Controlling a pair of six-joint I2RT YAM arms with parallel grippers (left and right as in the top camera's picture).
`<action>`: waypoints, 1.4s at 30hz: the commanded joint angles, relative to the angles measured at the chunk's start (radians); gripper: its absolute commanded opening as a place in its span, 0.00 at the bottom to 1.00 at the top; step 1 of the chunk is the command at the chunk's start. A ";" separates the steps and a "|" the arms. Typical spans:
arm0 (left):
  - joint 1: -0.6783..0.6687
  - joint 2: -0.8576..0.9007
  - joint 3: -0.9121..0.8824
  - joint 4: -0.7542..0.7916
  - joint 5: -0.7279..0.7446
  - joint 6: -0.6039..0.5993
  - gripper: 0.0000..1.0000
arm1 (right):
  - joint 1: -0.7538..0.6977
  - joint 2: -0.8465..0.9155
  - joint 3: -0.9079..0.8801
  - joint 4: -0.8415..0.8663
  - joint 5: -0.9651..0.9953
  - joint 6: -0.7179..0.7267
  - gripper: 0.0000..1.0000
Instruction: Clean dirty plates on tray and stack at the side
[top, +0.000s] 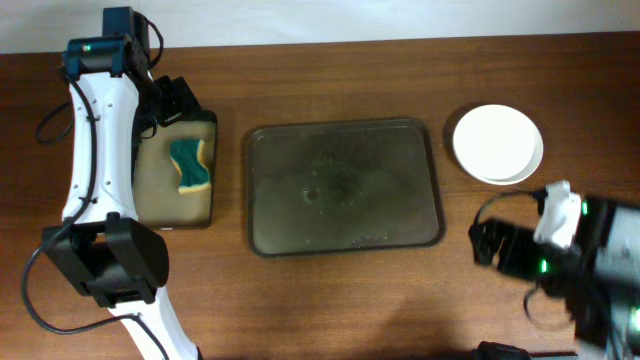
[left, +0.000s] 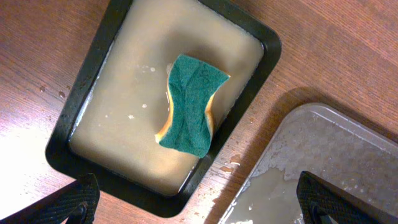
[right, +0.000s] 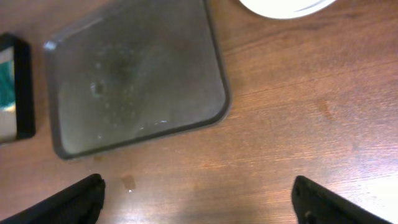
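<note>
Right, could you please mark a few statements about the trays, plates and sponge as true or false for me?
The large tray holds no plates. True.
The sponge lies in the large tray. False: it lies in the small black tray.
The plates sit on the table beside the large tray. True.
The right fingers grip a plate. False: they are open and hold nothing.

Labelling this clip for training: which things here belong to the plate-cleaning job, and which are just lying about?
Job: stacked round white plates; large dark grey-brown rectangular tray; green-and-yellow sponge.
Lying about: narrow black tray with tan bottom, under the sponge.
</note>
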 joint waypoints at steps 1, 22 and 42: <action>0.006 -0.011 0.011 -0.002 0.007 0.006 0.99 | 0.011 -0.149 -0.014 -0.005 0.002 -0.006 0.98; 0.008 -0.011 0.011 -0.001 0.007 0.006 1.00 | 0.186 -0.706 -0.430 0.496 -0.073 -0.160 0.98; 0.008 -0.011 0.011 -0.002 0.007 0.006 0.99 | 0.271 -0.819 -1.109 1.318 0.195 -0.156 0.98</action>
